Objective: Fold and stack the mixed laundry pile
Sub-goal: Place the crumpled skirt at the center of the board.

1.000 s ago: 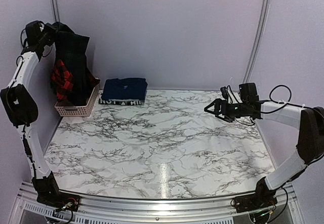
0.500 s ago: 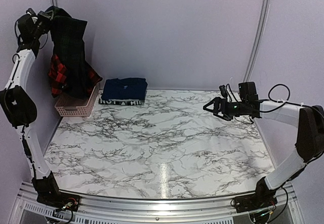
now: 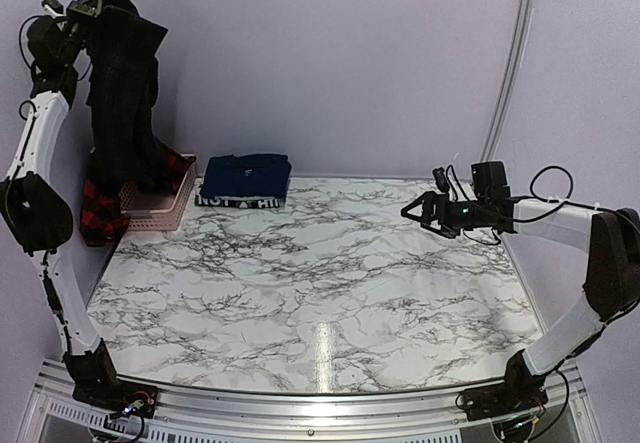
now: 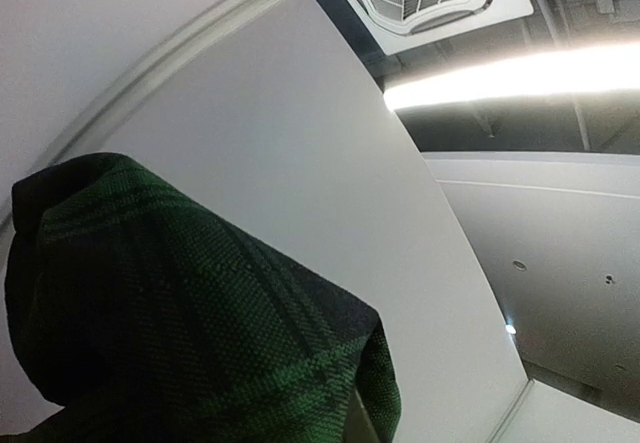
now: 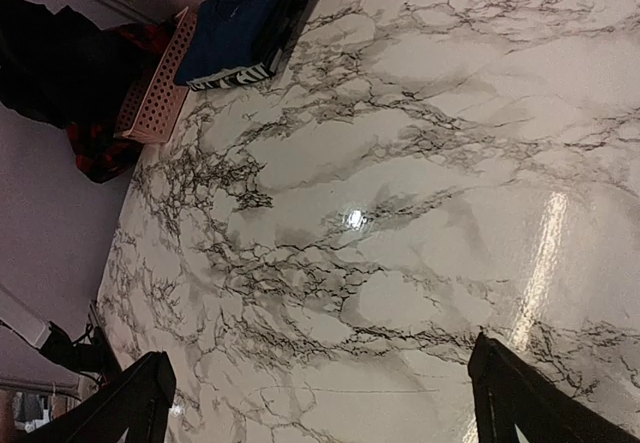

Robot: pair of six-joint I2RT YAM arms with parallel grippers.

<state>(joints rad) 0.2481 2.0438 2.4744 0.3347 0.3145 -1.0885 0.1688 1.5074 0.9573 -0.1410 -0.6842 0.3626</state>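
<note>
The left claw [image 3: 88, 5] is clamped shut on the green plaid garment [image 3: 122, 93], which hangs straight below it. The red checked shirt [image 3: 98, 213] dangles at the garment's bottom beside the pink basket [image 3: 165, 213]. The right claw [image 3: 412, 211] hovers wide open and empty above the surface [image 3: 330, 293], with the folded navy piece [image 3: 245, 173] well ahead of its tips.

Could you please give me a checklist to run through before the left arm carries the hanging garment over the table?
1. Left gripper shut on the green plaid garment: ok.
2. Plaid garment's lower end clear of the pink basket: cannot tell.
3. Red checked shirt free of the plaid garment: cannot tell.
4. Right gripper open, empty: ok.
5. Marble table bare in the middle: ok.
</note>
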